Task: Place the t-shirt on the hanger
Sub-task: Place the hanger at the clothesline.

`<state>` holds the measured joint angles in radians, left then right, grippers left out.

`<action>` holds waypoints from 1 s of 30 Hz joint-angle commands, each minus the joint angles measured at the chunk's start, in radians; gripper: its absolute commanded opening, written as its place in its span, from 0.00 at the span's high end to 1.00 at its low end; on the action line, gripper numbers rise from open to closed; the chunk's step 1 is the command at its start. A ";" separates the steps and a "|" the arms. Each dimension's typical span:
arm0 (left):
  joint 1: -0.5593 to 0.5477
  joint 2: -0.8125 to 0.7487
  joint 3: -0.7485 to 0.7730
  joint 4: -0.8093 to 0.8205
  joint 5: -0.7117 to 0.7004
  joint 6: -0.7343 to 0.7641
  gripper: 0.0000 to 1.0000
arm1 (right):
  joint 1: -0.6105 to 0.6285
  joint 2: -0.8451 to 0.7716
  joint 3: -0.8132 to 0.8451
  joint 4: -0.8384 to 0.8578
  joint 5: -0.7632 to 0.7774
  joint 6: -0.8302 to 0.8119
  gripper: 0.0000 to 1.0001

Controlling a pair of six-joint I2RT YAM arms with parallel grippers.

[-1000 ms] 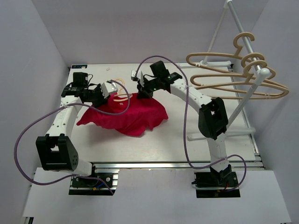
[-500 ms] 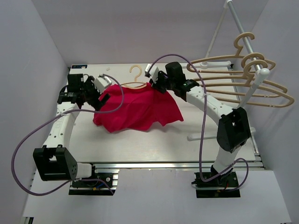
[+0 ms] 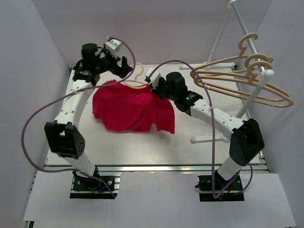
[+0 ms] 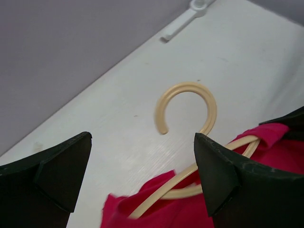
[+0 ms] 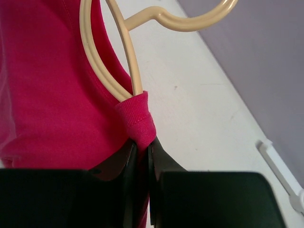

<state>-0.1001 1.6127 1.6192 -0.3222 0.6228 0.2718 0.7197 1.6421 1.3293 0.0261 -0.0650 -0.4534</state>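
The red t-shirt (image 3: 132,107) is draped over a tan hanger (image 3: 138,75) near the back of the table, with the hook sticking out above the neck. My right gripper (image 3: 153,89) is shut on the ribbed neck edge of the t-shirt (image 5: 140,124), right where the hanger (image 5: 105,66) shoulder enters the cloth. My left gripper (image 3: 126,69) hovers open just left of the hook, holding nothing. In the left wrist view the hanger (image 4: 186,107) hook and the t-shirt (image 4: 190,211) lie between and below the spread fingers (image 4: 223,175).
A white garment rack (image 3: 256,90) stands at the right with several more tan hangers (image 3: 240,78) on its bar. Its foot (image 4: 187,19) lies by the back wall. Purple walls close in the table on the left, back and right.
My left gripper has opened, let go of the t-shirt and risen toward the back by the hook. The right gripper has lifted the t-shirt a little, still gripping it.
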 commanded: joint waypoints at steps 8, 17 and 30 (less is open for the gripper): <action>-0.199 0.027 0.016 0.070 -0.205 -0.244 0.02 | -0.005 -0.142 -0.004 0.146 0.099 0.047 1.00; -0.294 0.016 -0.087 0.179 -0.428 -0.261 0.27 | -0.002 -0.200 -0.074 0.146 0.033 0.033 1.00; -0.355 -0.019 -0.163 0.274 -0.546 -0.240 0.97 | 0.026 -0.194 -0.078 0.135 0.123 0.122 0.89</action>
<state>-0.4492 1.6550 1.4876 -0.1261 0.1947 0.0292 0.7273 1.4910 1.2320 0.0803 0.0463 -0.4171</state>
